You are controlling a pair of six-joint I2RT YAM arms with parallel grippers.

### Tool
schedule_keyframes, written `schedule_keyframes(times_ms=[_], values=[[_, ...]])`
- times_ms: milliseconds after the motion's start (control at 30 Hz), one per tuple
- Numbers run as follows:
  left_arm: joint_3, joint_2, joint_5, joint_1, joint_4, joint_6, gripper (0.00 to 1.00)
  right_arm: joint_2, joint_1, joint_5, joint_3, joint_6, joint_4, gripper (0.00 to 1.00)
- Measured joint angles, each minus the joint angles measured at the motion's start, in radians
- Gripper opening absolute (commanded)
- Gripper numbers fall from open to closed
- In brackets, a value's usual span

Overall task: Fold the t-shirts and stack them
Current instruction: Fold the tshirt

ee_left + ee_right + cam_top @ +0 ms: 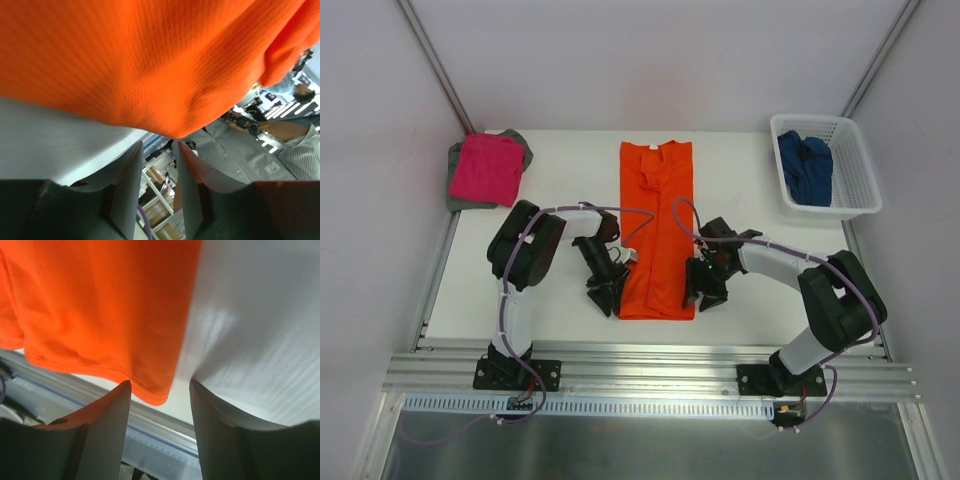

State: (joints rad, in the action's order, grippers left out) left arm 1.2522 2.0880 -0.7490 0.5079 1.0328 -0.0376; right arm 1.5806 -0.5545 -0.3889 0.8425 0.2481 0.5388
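Note:
An orange t-shirt [656,230], folded into a long strip, lies in the middle of the white table [560,185]. My left gripper [605,298] is at its near left corner. In the left wrist view the orange cloth [150,60] fills the top, its corner tip just beyond the left gripper [159,143], whose jaws stand a narrow gap apart. My right gripper [705,295] is at the near right corner. The right wrist view shows the hem corner [157,392] hanging between the tips of the open right gripper [160,382], ungripped. A pink t-shirt [486,166] lies on a grey t-shirt [454,185].
A white lattice basket [860,190] at the back right holds a dark blue t-shirt [805,166]. The pink and grey pile sits at the table's back left corner. Aluminium rails [650,365] run along the near edge, under the arm bases.

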Motion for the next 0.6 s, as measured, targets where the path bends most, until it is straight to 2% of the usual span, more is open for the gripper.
schedule_keyframes(times_ms=[200,367,600], values=[[-0.211,-0.202,0.067,0.055,-0.198,0.129,0.43,-0.065,-0.009,0.094,-0.059,0.026,-0.024,0.55],[-0.340,-0.399,0.199,0.055,-0.372,0.220,0.41,-0.131,-0.025,0.173,-0.105,0.038,-0.064,0.57],[-0.374,-0.459,0.369,0.054,-0.531,0.292,0.39,-0.245,-0.051,0.305,-0.195,0.039,-0.169,0.57]])
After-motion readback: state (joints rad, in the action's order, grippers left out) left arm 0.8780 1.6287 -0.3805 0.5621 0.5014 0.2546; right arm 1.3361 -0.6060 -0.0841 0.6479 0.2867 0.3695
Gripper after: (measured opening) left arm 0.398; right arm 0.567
